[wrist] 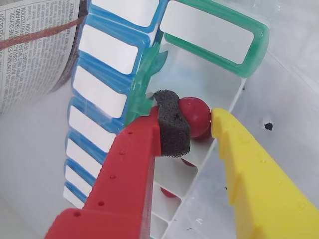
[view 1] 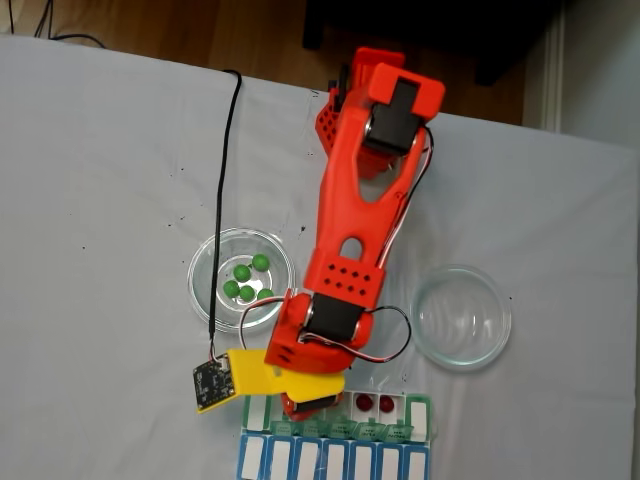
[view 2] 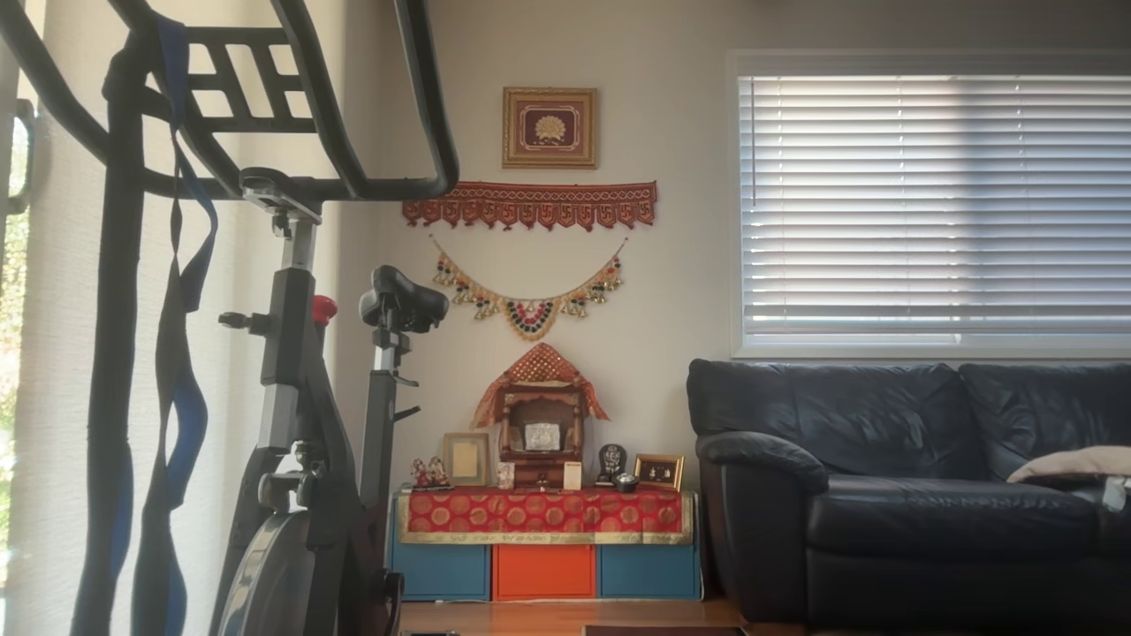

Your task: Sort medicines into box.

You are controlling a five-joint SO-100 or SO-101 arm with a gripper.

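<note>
**Ana:** Medicines first: what did they look like?

**Ben:** Small glossy balls; in the wrist view one dark red ball [wrist: 195,115] sat between the red finger [wrist: 130,169] with its coarse black foam pad [wrist: 172,124] and the smooth yellow finger [wrist: 249,169]; the foam pressed on its left side and the yellow tip sat at its right edge, so the gripper [wrist: 192,119] looked clamped on it.

**Ana:** And where was that against the box?

**Ben:** Directly over an open white compartment of the box [wrist: 219,74], whose translucent green lid [wrist: 214,35] stood flipped up; two more red balls lay partly hidden in the compartments below the fingers, one [wrist: 168,192] clearer than the other.

**Ana:** What else lay about?

**Ben:** In the fixed view five green balls [view 1: 247,281] rested in a round clear glass dish [view 1: 205,262] to the left of the arm [view 1: 355,200]; a second glass dish [view 1: 462,317] sat to the right; two red balls [view 1: 375,403] showed in the open white row near the lower edge; a white cloth [view 1: 110,180] covered the table.

**Ana:** Anything hard to read?

**Ben:** The blue-lidded row [view 1: 335,460] was cut off by the lower edge; the arm's body hid the fingertips from above; printed text on a curved label [wrist: 35,45] in the wrist view was too blurred to read; the other view looked into a room with a black sofa [view 2: 910,495] and an exercise bike [view 2: 300,424].
</note>
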